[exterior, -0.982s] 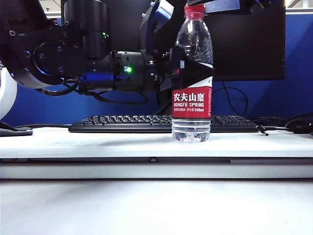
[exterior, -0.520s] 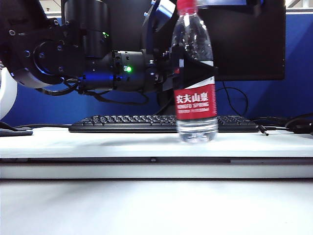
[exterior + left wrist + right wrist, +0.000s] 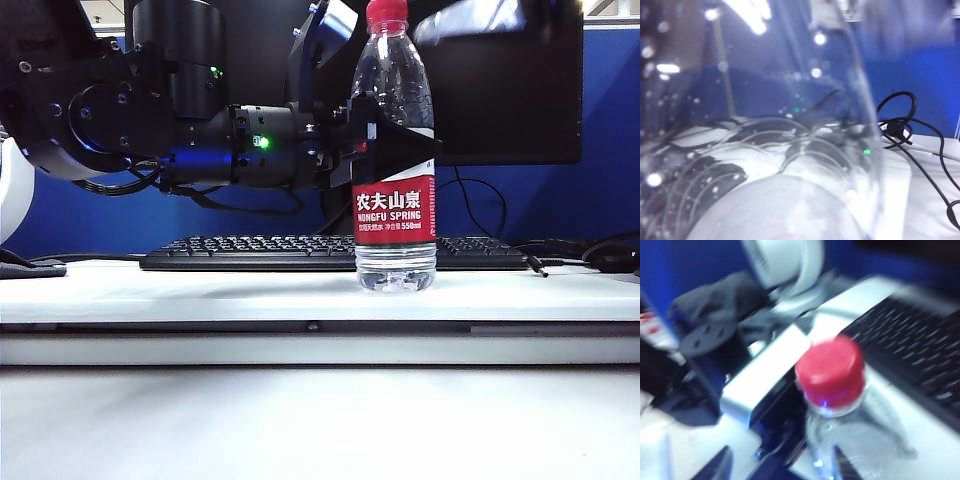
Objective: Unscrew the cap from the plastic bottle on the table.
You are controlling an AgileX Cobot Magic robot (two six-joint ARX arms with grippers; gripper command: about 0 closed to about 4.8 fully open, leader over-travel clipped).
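Note:
The plastic bottle point(image 3: 395, 215) stands upright on the white table point(image 3: 200, 290), the red cap point(image 3: 387, 12) still on its neck. My left gripper point(image 3: 400, 150) reaches in from the left and is shut on the bottle just above its red label. In the left wrist view the clear bottle wall point(image 3: 765, 150) fills the picture and the fingers are hidden. The right wrist view looks down on the cap point(image 3: 830, 371). My right gripper point(image 3: 782, 467) hangs open short of it, with nothing between its dark fingertips point(image 3: 717, 465). In the exterior view it is only a pale blur point(image 3: 470, 20) beside the cap.
A black keyboard point(image 3: 250, 252) lies behind the bottle, under a dark monitor point(image 3: 520, 100). Black cables point(image 3: 900, 125) trail over the table to the right. The left arm's body point(image 3: 150, 120) fills the upper left.
The right gripper was on the cap a second ago; it has let go and drawn away. The bottle leaned half a second ago and stands upright again, slightly further right.

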